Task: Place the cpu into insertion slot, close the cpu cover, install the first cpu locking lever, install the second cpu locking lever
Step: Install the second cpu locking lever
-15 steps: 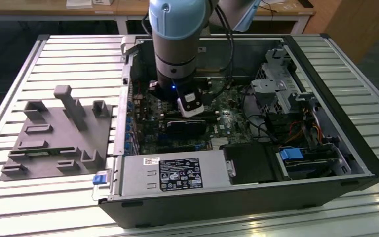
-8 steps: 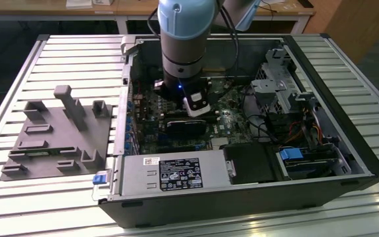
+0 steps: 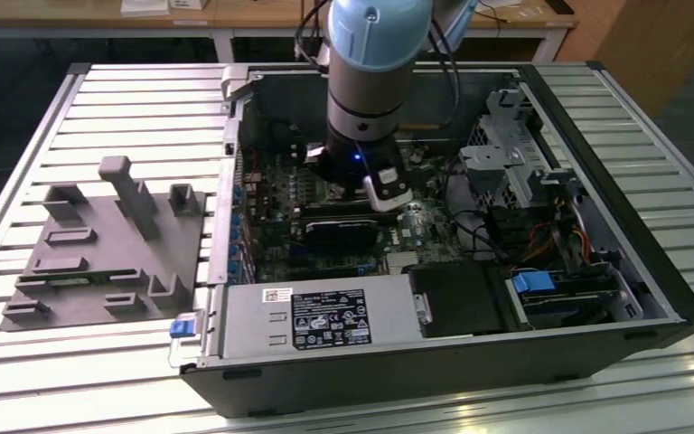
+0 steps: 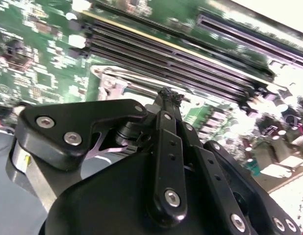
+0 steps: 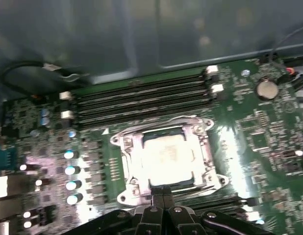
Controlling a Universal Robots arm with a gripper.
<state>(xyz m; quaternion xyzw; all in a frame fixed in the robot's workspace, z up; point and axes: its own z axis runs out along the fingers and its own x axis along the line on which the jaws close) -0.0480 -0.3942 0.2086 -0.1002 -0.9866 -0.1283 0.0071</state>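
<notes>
In the first wrist view the cpu [image 5: 164,155] lies flat in the insertion slot [image 5: 178,182], its silver top glaring under light. The cpu cover [image 5: 129,157], a silvery frame, lies down around it. A thin metal lever [image 5: 183,118] runs along the socket's far edge by the memory slots. My gripper [image 5: 163,192] is shut, fingertips pressed together at the socket's near edge with nothing seen between them. The second wrist view shows the same fingertips [image 4: 167,96] beside the socket's metal frame [image 4: 108,81]. In the exterior view the gripper [image 3: 378,194] reaches down into the open computer case [image 3: 636,271].
Black memory slots [image 5: 141,98] run just beyond the socket. A black memory module [image 3: 337,231], the power supply [image 3: 323,316] and drive bays [image 3: 504,154] with cables crowd the case. A grey fixture plate [image 3: 100,249] sits on the slatted table at the exterior view's left.
</notes>
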